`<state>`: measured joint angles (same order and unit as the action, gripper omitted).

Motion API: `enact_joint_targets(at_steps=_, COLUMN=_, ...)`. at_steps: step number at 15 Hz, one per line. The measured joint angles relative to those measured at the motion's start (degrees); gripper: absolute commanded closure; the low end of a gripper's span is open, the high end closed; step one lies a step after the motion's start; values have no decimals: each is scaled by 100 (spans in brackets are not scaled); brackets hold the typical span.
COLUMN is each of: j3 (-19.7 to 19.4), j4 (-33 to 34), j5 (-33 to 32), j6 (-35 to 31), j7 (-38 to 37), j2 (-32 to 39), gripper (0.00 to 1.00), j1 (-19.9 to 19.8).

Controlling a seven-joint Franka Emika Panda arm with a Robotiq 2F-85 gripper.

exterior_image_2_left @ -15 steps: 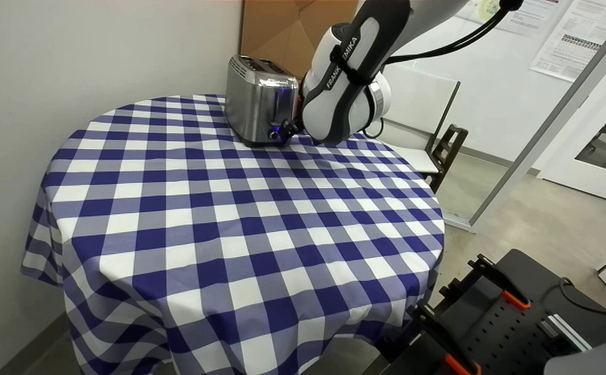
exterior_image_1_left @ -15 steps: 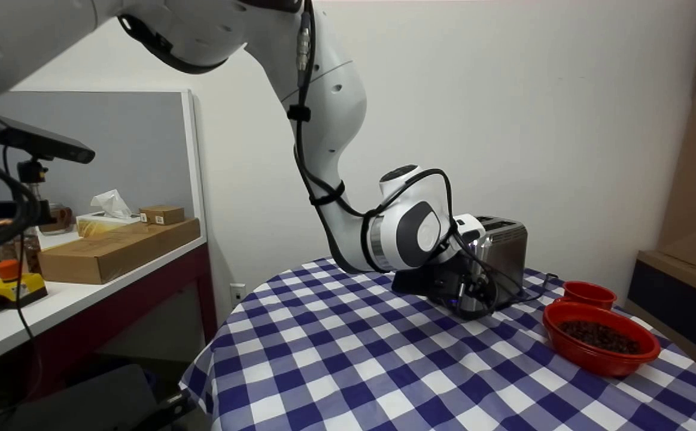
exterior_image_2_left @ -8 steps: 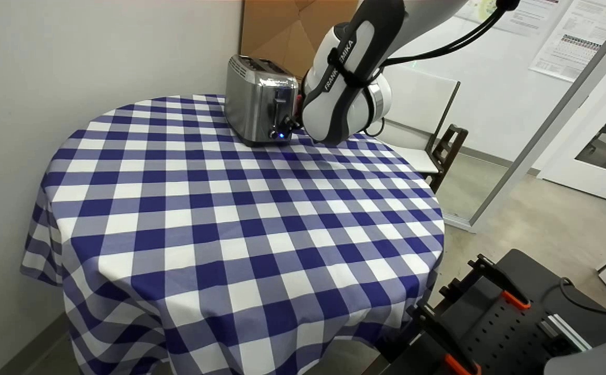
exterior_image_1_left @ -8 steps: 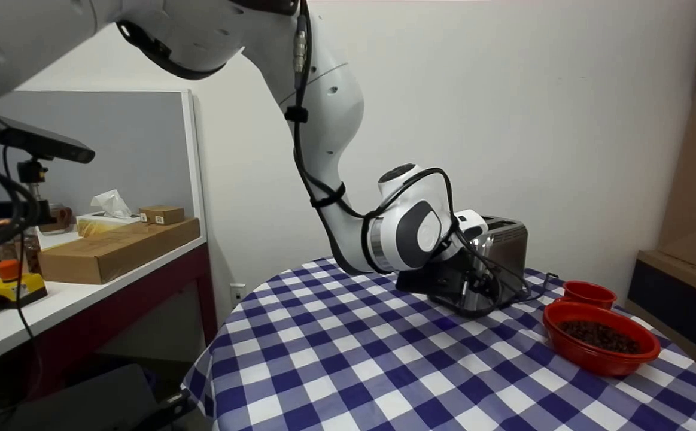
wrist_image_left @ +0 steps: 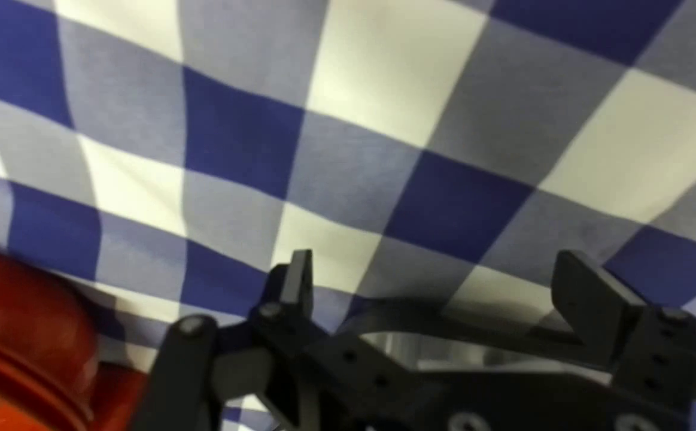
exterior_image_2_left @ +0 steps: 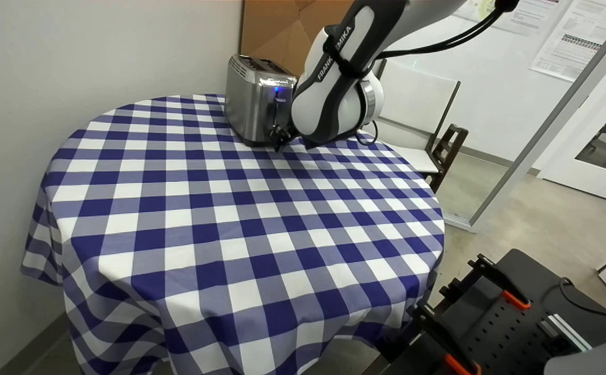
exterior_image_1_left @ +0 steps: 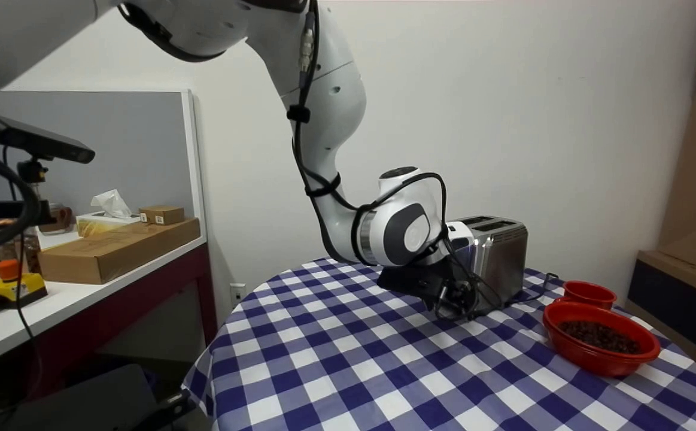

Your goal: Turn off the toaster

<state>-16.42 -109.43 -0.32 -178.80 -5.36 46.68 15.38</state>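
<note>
The silver toaster (exterior_image_1_left: 506, 257) stands on the checked tablecloth, and also shows in an exterior view (exterior_image_2_left: 243, 107). My gripper (exterior_image_2_left: 282, 139) is low at its end face, over the lower part where the knob sits; the knob is mostly hidden behind the fingers. A blue spot of light shows high on that face, above the dark lever slot. In the wrist view my gripper (wrist_image_left: 435, 263) is open, fingers wide apart, with nothing between the tips. The toaster's dark base edge and shiny side (wrist_image_left: 425, 350) show behind the fingers. I cannot tell whether a finger touches the toaster.
A red bowl of dark pieces (exterior_image_1_left: 599, 344) and a red cup (exterior_image_1_left: 588, 293) stand beside the toaster; red ware (wrist_image_left: 24, 341) shows at the wrist view's lower left. A black cord (exterior_image_1_left: 542, 290) lies by the toaster. The wall (exterior_image_2_left: 125, 47) is close behind the table.
The arm and gripper have shifted left in both exterior views, now covering the toaster's knob in one. The blue light spot has gone from beside the knob to the top of the end face.
</note>
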Motion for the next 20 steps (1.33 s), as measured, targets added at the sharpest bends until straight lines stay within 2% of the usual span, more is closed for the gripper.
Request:
enact_joint_targets(at_steps=5, j3=1813, j4=-171, j5=100, j6=1561, j7=605, j2=-904, gripper=0, j1=-1508)
enact_joint_targets(at_steps=8, j3=2519, j4=-428, j5=546, j6=2739, j7=1046, j2=-1484, gripper=0, j1=-2159)
enact_joint_targets(at_steps=11, j3=2638, j4=-683, j5=813, j6=4125, j7=1115, j2=-2075, gripper=0, j1=-2332)
enact_joint_targets(at_steps=14, j3=2423, j4=-1051, j5=818, j6=4852, j7=766, j2=-2665, gripper=0, j1=-2180)
enact_joint_targets(at_steps=16, j3=2265, j4=-1434, j5=809, j6=4797, j7=413, j2=-3097, gripper=0, j1=-2024)
enact_joint_targets(at_steps=20, j3=2032, j4=-2308, j5=546, j6=4035, j7=-154, j2=-3963, gripper=0, j1=-1719)
